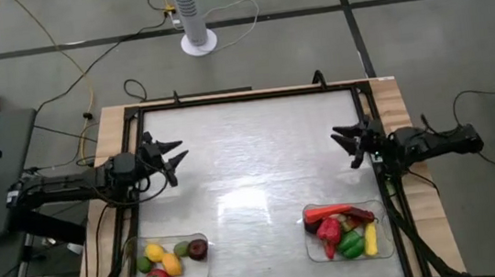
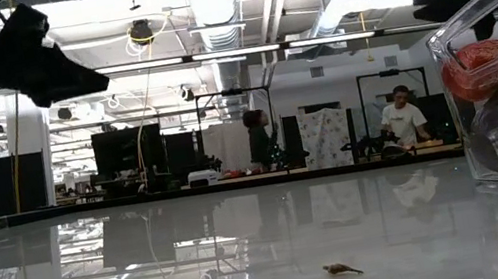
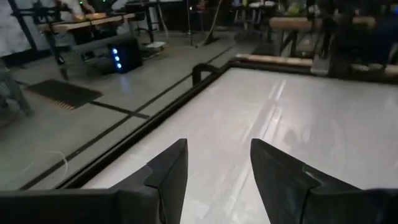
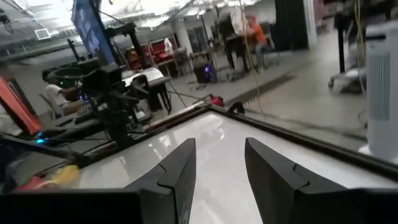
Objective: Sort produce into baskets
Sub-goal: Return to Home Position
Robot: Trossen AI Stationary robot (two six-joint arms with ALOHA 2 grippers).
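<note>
My left claw (image 1: 168,158) hung open over the left side of the table (image 1: 260,174), its two fingers well apart and holding nothing. The left basket (image 1: 197,275) sat nearer than that claw, by the near edge, with a lemon (image 1: 153,253), a lime (image 1: 182,250) and other small fruit inside. I saw no loose produce on the bare middle of the table. To the right, the right basket (image 1: 385,253) lay at the near edge, holding a carrot (image 1: 329,211), a red pepper (image 1: 329,231) and more vegetables. My right claw (image 1: 351,141) hung open and empty on the far side of that basket. Each basket lay nearest its own arm, so I judged the sorting done and the retreat clear.
</note>
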